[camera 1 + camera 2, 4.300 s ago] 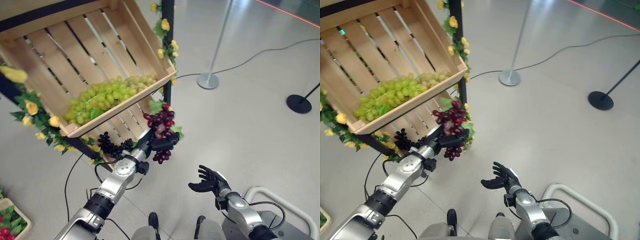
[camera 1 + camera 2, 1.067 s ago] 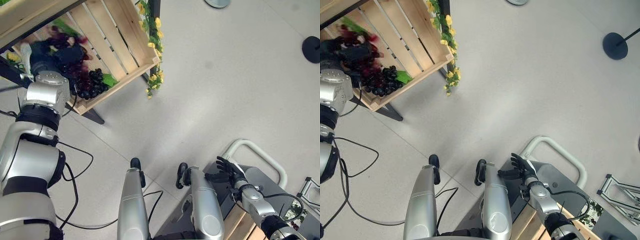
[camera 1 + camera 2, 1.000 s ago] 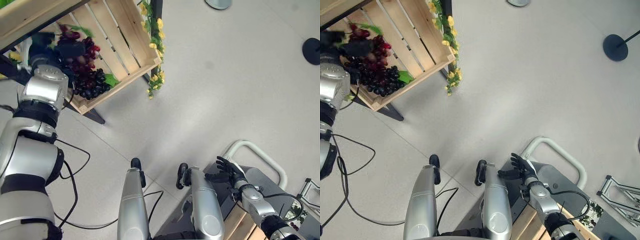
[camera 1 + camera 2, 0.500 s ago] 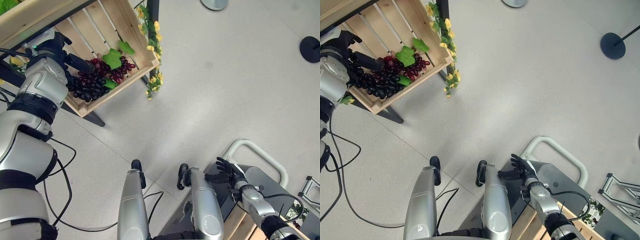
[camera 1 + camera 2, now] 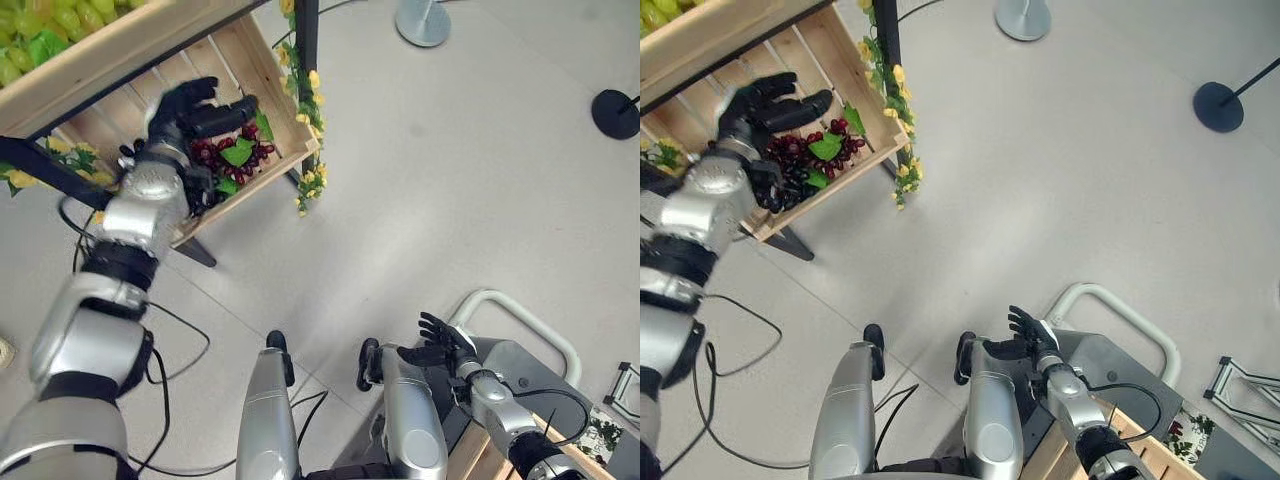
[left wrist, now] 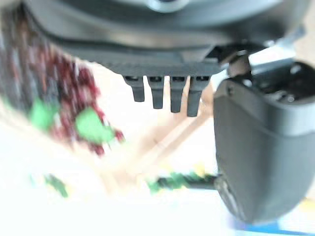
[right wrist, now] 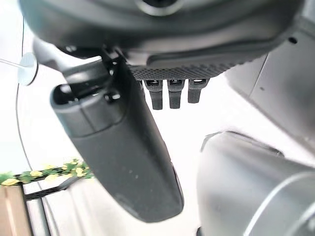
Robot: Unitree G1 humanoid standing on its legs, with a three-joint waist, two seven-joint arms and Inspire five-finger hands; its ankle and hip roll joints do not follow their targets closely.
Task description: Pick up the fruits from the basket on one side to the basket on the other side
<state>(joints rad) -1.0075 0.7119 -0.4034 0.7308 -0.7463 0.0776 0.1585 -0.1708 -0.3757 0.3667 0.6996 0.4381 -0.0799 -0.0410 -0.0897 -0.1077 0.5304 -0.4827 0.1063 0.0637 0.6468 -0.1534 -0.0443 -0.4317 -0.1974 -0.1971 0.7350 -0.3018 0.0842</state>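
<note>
Wooden crate [image 5: 262, 75], red grapes [image 5: 228, 152] inside, open left hand [image 5: 190, 108] above.

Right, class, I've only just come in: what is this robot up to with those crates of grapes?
The robot's left hand hovers open over the lower wooden crate, holding nothing. A bunch of red grapes with green leaves lies in that crate beside darker grapes. Green grapes lie in the crate above. The right hand hangs open and idle, low beside a grey cart.

Left hand [image 6: 256, 147], fingers straight, above red grapes [image 6: 74, 93].
</note>
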